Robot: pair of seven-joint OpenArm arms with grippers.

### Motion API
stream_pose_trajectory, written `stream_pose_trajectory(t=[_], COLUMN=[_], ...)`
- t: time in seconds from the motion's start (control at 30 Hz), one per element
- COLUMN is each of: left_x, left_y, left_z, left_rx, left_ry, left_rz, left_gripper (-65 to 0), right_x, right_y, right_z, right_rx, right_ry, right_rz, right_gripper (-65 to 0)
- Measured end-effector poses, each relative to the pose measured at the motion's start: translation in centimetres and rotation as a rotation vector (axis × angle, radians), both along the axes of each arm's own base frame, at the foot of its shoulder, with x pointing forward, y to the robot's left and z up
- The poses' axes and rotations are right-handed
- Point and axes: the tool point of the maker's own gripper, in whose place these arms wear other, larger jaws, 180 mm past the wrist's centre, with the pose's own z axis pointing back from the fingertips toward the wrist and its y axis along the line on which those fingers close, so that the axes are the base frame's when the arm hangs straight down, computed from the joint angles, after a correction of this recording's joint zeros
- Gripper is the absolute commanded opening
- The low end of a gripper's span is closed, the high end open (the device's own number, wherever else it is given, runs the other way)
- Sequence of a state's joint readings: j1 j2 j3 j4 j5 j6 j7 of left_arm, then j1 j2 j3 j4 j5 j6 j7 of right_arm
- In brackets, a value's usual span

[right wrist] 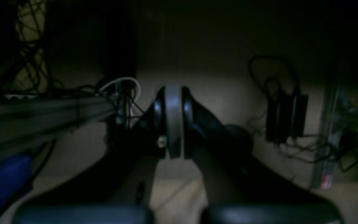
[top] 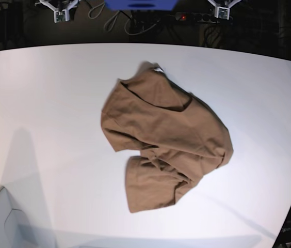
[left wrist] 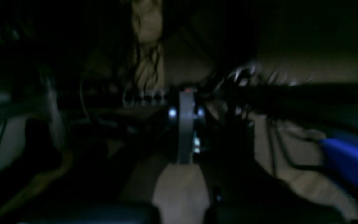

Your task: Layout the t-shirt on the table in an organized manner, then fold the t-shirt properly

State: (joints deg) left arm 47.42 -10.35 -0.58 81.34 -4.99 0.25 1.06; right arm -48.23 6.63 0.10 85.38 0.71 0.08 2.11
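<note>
Meanwhile, both arms are moving off the tabletop [top: 42, 103]: left pincer [left wrist: 185, 124] and right pincer [right wrist: 173, 121] clenched on nothing, over dim cable-strewn floor. The brown t-shirt [top: 163, 137] lies crumpled mid-tabletop, toward its right edge, awaiting spreading before any fold.

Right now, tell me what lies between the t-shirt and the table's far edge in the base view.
Nothing: the base view shows only bare white table between the crumpled brown t-shirt and that edge.
</note>
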Motion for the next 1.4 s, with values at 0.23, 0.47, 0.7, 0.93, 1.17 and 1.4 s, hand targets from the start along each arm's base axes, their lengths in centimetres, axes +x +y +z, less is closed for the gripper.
stream_pose_trajectory(t=[0.23,0.47,0.7,0.93,1.17,1.4], left_x=[1.6,4.4,5.7,6.2,6.7,8.1], left_y=[-2.0,-0.4,-0.4,-0.8,-0.9,-0.9], left_z=[5.8,10.7,12.4,13.1,13.9,14.3], left_rx=[-0.052,-0.017,-0.017,-0.027,-0.030,-0.031], left_ry=[-0.123,-0.249,-0.303,-0.323,-0.347,-0.386], left_rz=[-0.022,0.017,0.024,0.021,0.020,0.019], left_gripper=[-65.0,-65.0,-65.0,-62.1,-35.0,-34.2], right_x=[4.1,7.7,9.8,12.2,13.5,16.7], right_y=[1.3,2.6,6.4,12.8,18.4,18.7], right_z=[6.2,11.7,13.2,11.8,11.7,13.0], right_rx=[0.019,0.041,0.133,0.246,0.293,0.278], right_ry=[-0.183,-0.342,-0.394,-0.269,-0.164,-0.228], right_rz=[0.029,0.050,0.099,0.210,0.368,0.392], right_gripper=[-65.0,-65.0,-65.0,-60.3,-39.1,-34.8])
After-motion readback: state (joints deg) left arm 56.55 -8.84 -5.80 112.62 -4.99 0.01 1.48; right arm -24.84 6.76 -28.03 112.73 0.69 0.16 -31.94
